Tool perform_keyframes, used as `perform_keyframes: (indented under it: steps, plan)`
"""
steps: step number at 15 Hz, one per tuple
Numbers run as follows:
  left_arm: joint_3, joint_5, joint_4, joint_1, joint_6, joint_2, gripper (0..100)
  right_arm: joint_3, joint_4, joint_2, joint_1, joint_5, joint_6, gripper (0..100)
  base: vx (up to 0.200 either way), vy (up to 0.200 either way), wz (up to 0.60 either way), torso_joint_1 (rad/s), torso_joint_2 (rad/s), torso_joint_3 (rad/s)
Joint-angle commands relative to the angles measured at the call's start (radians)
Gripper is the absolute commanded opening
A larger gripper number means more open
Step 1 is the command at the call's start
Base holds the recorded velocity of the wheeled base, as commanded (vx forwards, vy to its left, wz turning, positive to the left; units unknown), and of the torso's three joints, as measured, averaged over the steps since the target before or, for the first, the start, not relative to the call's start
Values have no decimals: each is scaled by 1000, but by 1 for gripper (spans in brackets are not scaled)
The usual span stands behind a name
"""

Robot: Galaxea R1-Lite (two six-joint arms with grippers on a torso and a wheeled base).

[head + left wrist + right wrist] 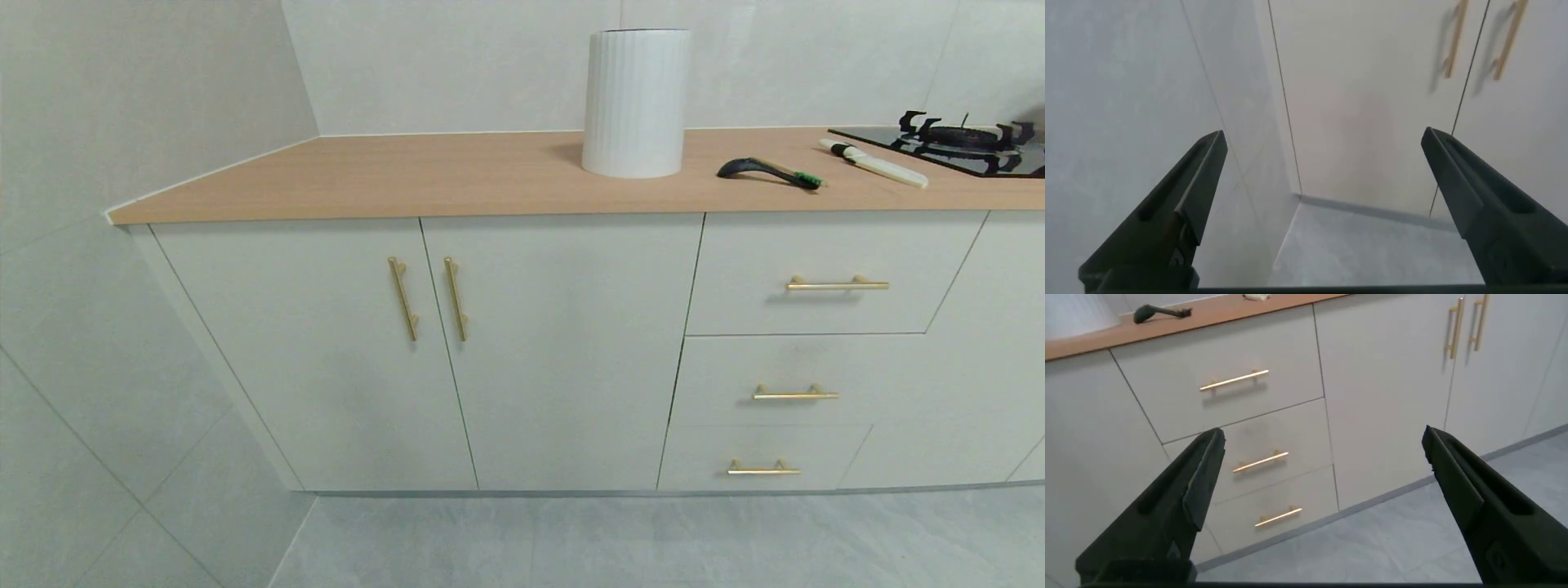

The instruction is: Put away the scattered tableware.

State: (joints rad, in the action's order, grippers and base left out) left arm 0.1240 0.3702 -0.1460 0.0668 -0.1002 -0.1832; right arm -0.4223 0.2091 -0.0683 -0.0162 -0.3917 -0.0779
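On the wooden countertop (367, 175) lie a black ladle (767, 171) with a green-tipped handle and a white knife (873, 162), both right of a tall white ribbed container (635, 102). The ladle (1159, 312) also appears at the counter's edge in the right wrist view. My left gripper (1323, 147) is open, held low in front of the cabinet doors near the wall corner. My right gripper (1323, 445) is open too, low and facing the drawers, with nothing between its fingers.
A black gas hob (963, 143) sits at the counter's far right. Below are two cabinet doors with gold handles (429, 298) and three drawers (833, 284) stacked on the right. A tiled wall (98, 245) closes the left side. Grey floor lies in front.
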Motion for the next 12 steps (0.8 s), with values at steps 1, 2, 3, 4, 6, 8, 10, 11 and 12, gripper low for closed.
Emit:
perform_keyframes:
  steps: [1,2,3,4,6,8,10,11,12]
  plan:
    - [-58,-16,0,-28,1,117,100,25,4,68,12,-1,0,100,0,0,0,0,0,0]
    - [-87,-28,0,-51,2,148,100,30,4,68,12,-1,-2,100,0,0,0,0,0,0]
    - [-116,-54,0,-62,2,183,100,48,4,68,12,-1,1,100,0,0,0,0,0,0]
    - [-124,-68,55,-64,14,183,100,85,4,68,12,2,12,100,0,0,0,0,0,0]
    - [-124,-80,105,-64,63,183,100,139,-1,68,12,5,58,100,0,0,0,0,0,0]
    - [-124,-280,115,-64,139,183,100,224,-65,68,12,31,67,100,0,0,0,0,0,0]
    - [-124,-307,126,-64,112,183,100,323,-146,68,12,134,70,100,0,0,0,0,0,0]
    - [-124,-340,140,-64,91,183,100,372,-174,68,12,175,82,100,0,0,0,0,0,0]
    - [-124,-363,141,-64,71,182,100,407,-223,68,12,209,90,100,0,0,0,0,0,0]
